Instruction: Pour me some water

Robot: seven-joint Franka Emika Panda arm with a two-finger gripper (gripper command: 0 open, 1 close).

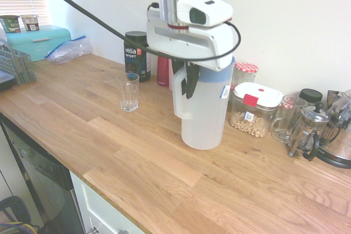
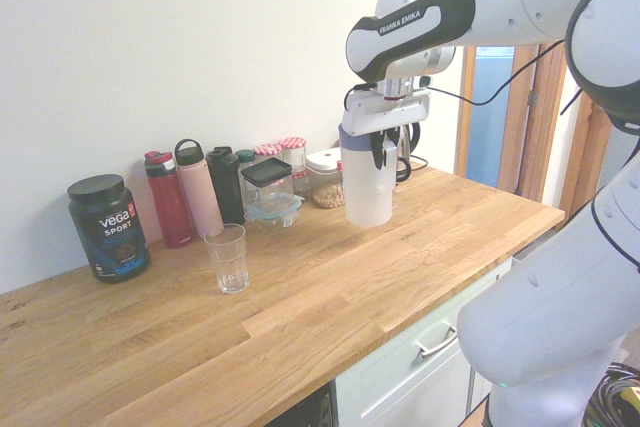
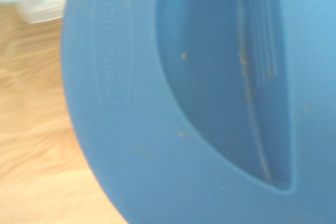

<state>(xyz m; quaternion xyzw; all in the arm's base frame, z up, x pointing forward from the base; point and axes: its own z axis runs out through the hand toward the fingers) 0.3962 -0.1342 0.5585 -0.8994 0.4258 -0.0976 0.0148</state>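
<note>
A tall frosted pitcher (image 1: 205, 110) (image 2: 367, 192) is held upright just above the wooden counter (image 1: 164, 163), right of the middle. The water in it is not plainly visible through the cloudy wall. My gripper (image 1: 186, 87) (image 2: 383, 155) reaches down from above and is shut on the pitcher's moulded handle (image 1: 179, 100). The wrist view is filled by the pitcher's blue lid (image 3: 157, 103), seen from close above. A small clear ribbed drinking glass (image 1: 130, 91) (image 2: 228, 258) stands empty on the counter, about a hand's width from the pitcher on its handle side.
Against the wall stand a black Vega tub (image 1: 137, 56) (image 2: 108, 227), a red bottle (image 2: 168, 199), a pink bottle (image 2: 200, 190), jars, a snack container (image 1: 255, 110) and a French press (image 1: 309, 130). A teal bread box (image 1: 38, 39) and a dish rack (image 1: 13, 64) sit far left.
</note>
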